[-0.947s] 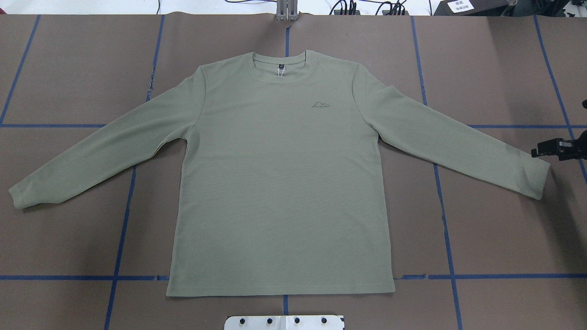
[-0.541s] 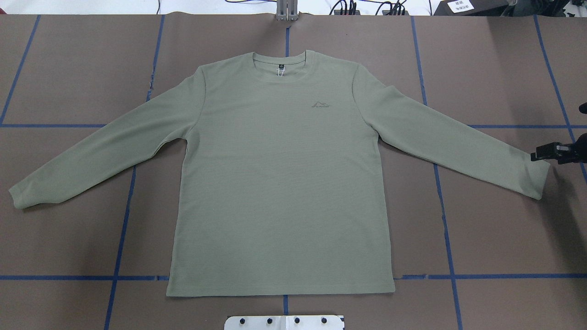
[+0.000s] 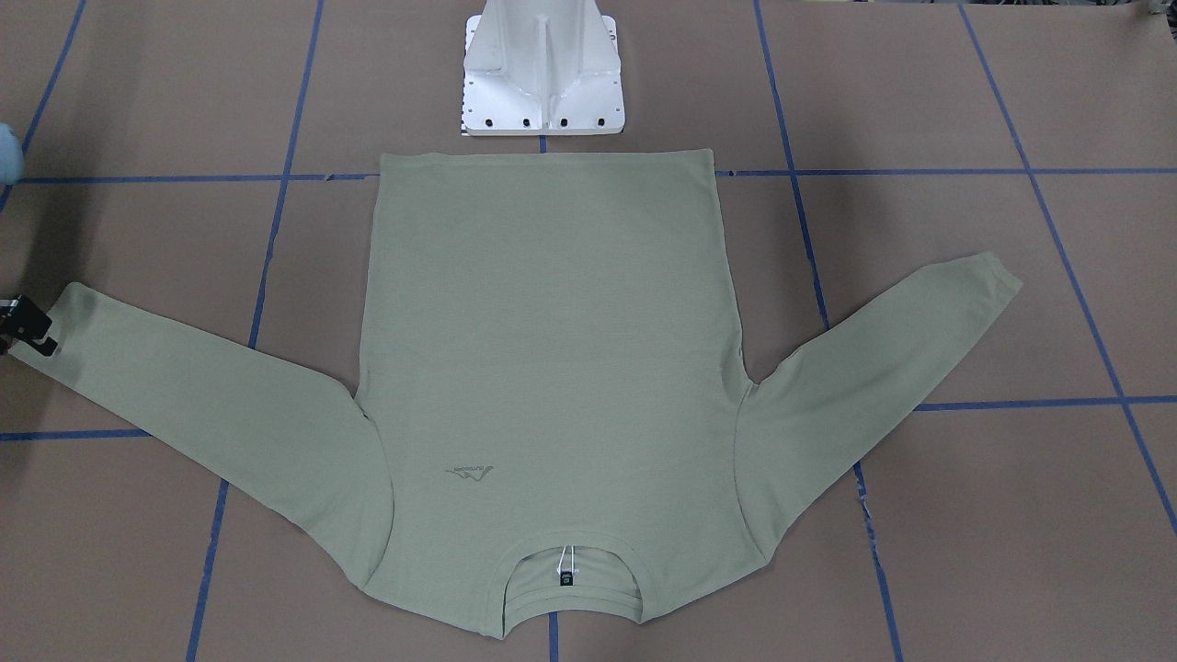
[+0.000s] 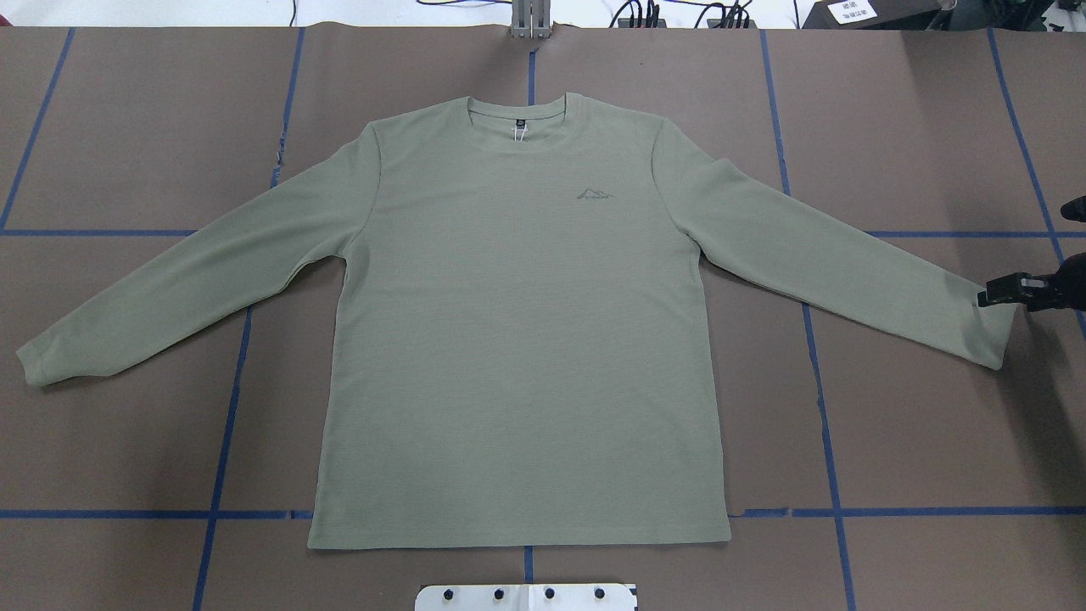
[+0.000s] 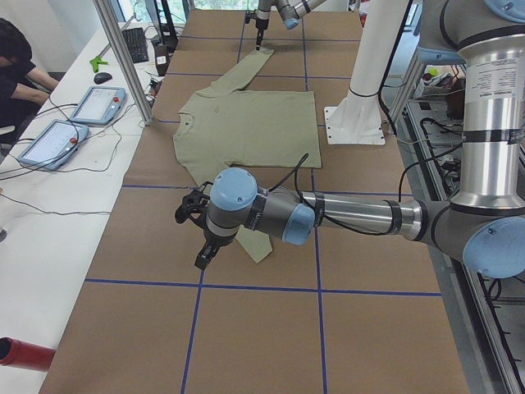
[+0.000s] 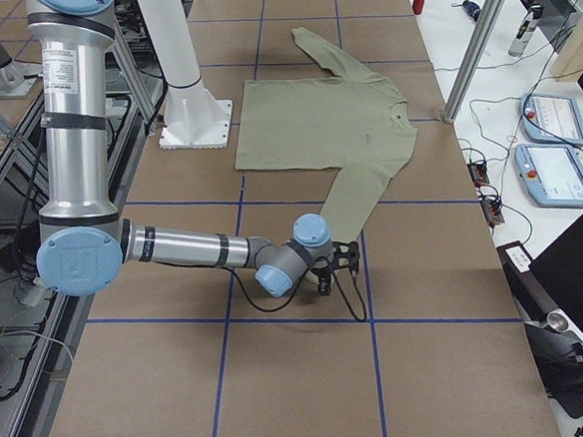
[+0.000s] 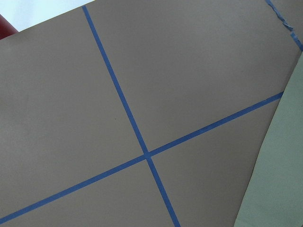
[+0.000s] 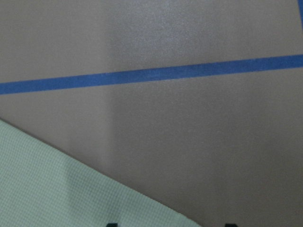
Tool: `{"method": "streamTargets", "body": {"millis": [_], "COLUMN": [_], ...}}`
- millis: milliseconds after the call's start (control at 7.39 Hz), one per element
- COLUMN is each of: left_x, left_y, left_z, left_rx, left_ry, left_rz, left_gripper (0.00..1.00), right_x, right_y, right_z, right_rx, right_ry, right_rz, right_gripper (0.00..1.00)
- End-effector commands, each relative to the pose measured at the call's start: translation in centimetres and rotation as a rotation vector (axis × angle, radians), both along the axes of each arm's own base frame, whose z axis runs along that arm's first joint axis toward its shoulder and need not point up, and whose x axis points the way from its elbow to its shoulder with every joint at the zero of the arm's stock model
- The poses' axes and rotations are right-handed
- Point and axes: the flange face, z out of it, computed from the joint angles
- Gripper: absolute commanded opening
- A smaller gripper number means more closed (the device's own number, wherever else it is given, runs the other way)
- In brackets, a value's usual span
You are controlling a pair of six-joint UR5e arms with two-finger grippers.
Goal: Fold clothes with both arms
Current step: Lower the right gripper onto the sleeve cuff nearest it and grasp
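Your right gripper (image 4: pixel 986 298) sits low at the far corner of the right sleeve's cuff (image 4: pixel 994 333). Its jaws stand apart (the wrist view catches just two dark tips at its bottom edge, one over fabric, one over bare paper). Whether it touches the cloth you cannot tell. Your left gripper (image 5: pixel 202 259) hovers over the table just beside the other cuff (image 5: pixel 261 253); it shows only from the table's end, so you cannot tell whether it is spread or pressed together. The pale sage-green long-sleeved knit shirt (image 4: pixel 517 339) lies flat and face up in the middle of the brown paper-covered table (image 4: pixel 127 127) with its blue tape grid (image 4: pixel 222 441). Its sleeves angle outward, its hem lies toward the white metal base pedestal (image 3: pixel 542 83), and its collar points away from it.
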Motion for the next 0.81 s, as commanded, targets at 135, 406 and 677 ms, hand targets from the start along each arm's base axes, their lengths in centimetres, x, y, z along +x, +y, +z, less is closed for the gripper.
{"method": "streamTargets", "body": {"millis": [135,406,677], "left_x": [0.0,0.0,0.0], "left_y": [0.1,0.1,0.1], "left_z": [0.1,0.2,0.2], "left_rx": [-0.002,-0.004,-0.003], "left_ry": [0.000,0.000,0.000], "left_rz": [0.000,0.000,0.001], "left_gripper": [1.00,1.00,1.00], "right_x": [-0.4,-0.1,0.3], "right_y": [-0.7,-0.5,-0.6], "right_z": [-0.9,-1.5,-5.3], "right_rx": [0.009,0.016,0.021], "right_ry": [-0.010,-0.020,-0.022], "right_rz": [0.005,0.004,0.018], "right_gripper": [0.00,0.00,0.00]}}
